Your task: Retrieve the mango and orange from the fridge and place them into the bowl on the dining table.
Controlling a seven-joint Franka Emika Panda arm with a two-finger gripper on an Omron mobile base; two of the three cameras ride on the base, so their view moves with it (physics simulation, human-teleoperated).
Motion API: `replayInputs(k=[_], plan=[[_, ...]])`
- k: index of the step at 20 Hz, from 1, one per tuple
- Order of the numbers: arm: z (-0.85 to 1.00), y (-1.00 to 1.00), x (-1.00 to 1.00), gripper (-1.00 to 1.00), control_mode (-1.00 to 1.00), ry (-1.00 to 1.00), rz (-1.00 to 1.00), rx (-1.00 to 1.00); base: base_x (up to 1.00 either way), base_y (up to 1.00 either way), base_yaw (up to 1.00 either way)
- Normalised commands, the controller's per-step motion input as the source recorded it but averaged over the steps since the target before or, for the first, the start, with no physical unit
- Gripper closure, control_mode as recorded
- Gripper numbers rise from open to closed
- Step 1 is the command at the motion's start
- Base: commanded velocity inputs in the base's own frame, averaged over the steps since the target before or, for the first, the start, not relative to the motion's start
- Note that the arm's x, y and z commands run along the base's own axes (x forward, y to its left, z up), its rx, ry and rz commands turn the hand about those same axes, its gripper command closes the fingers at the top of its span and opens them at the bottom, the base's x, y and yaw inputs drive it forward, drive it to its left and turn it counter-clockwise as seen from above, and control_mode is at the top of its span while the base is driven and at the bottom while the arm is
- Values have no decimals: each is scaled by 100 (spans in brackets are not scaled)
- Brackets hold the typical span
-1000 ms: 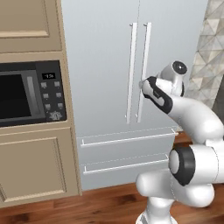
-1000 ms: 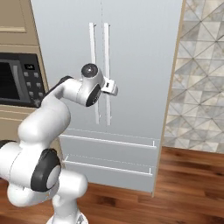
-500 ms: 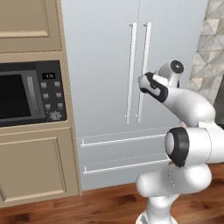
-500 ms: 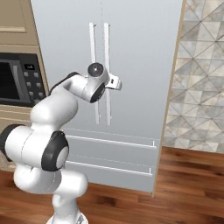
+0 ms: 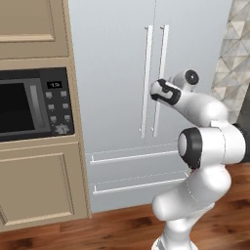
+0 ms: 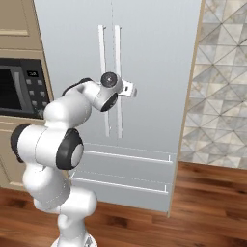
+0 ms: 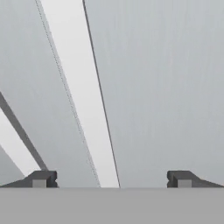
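While the fridge (image 5: 117, 73) stands with both doors closed, the mango and orange sit somewhere behind them, unseen, and the bowl and dining table lie outside these views. The gripper (image 6: 129, 90) hangs at mid-height in front of the right door's handle (image 5: 161, 80), its jaws spread wide and holding nothing. In the hand view that handle (image 7: 83, 100) runs as a long pale bar between the two fingertips (image 7: 41, 178), nearer the left one and tilted by the hand's roll; its true long axis is vertical. So the jaws straddle the bar crosswise, which is what a grasp and pull would need, though whether the tips already reach past it I cannot tell. Counted: two door handles side by side, the left door's handle (image 5: 145, 80) just beside the right's, two drawers (image 5: 136, 168) below, one microwave (image 5: 34, 105) to the left.
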Motion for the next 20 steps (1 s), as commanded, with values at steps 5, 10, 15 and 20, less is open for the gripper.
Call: replayInputs(k=[5, 10, 15, 20], plan=[[0, -15, 55, -100, -100, 0, 0, 0, 0, 0, 0], [0, -4, 58, -100, -100, 0, 0, 0, 0, 0, 0], [0, 0, 55, -100, -100, 0, 0, 0, 0, 0, 0], [0, 0, 59, 100, -100, 0, 0, 0, 0, 0, 0]])
